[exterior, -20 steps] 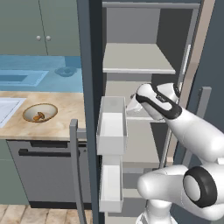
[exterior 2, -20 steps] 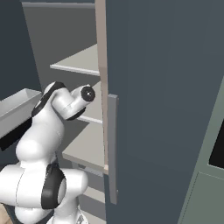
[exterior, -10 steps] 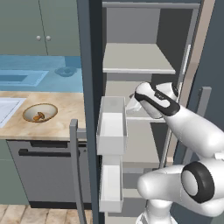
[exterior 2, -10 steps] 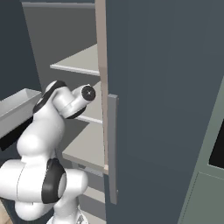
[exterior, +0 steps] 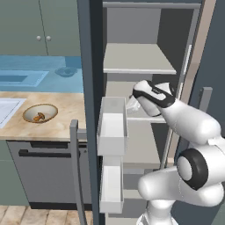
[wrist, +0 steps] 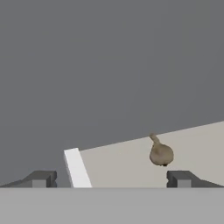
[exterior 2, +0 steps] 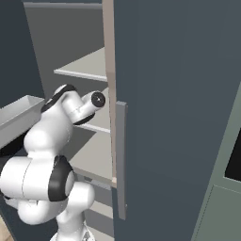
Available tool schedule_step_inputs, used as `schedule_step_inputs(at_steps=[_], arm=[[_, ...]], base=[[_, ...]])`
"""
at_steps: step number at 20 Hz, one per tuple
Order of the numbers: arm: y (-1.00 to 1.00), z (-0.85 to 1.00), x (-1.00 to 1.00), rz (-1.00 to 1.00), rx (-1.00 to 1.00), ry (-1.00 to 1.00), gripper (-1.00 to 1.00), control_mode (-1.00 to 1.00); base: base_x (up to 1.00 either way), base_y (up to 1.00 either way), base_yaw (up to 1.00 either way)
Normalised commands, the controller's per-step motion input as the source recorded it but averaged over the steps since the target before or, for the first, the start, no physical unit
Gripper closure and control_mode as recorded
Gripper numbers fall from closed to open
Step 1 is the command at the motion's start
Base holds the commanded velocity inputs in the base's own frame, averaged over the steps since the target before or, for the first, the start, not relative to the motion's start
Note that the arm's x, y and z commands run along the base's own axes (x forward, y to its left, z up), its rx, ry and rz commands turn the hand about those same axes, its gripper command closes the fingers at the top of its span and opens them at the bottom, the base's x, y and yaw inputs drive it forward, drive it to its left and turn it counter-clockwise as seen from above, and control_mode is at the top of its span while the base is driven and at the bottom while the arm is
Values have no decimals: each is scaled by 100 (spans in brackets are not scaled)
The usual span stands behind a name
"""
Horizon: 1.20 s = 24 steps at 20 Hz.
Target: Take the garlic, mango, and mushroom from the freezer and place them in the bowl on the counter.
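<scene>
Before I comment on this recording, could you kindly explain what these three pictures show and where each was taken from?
It is a rendered kitchen with a white jointed robot arm on a driving base. Two pictures come from cameras on the base, behind the arm to its left and right. They show it reaching into the tall dark blue-grey freezer with pale grey shelves. The third looks along the end effector, whose two dark fingertips stand apart, open, holding nothing. Just ahead, on a pale shelf, sits a small brownish bulb with a stalk, probably the garlic. In the left base view, a shallow tan-rimmed bowl on the beige marble counter already holds something small and orange-brown.
</scene>
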Motion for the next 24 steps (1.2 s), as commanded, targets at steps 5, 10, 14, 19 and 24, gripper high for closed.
schedule_step_inputs(at_steps=[5,10,14,19,24], arm=[[0,-14,26,0,0,1,-100,-100],[0,-2,20,0,0,0,-100,-100],[0,0,25,0,0,2,-100,-100],[0,-6,21,0,0,3,-100,-100],[0,0,8,0,0,0,-100,-100]], base=[[0,0,0],[0,0,0],[0,0,0],[0,0,0],[0,0,0]])
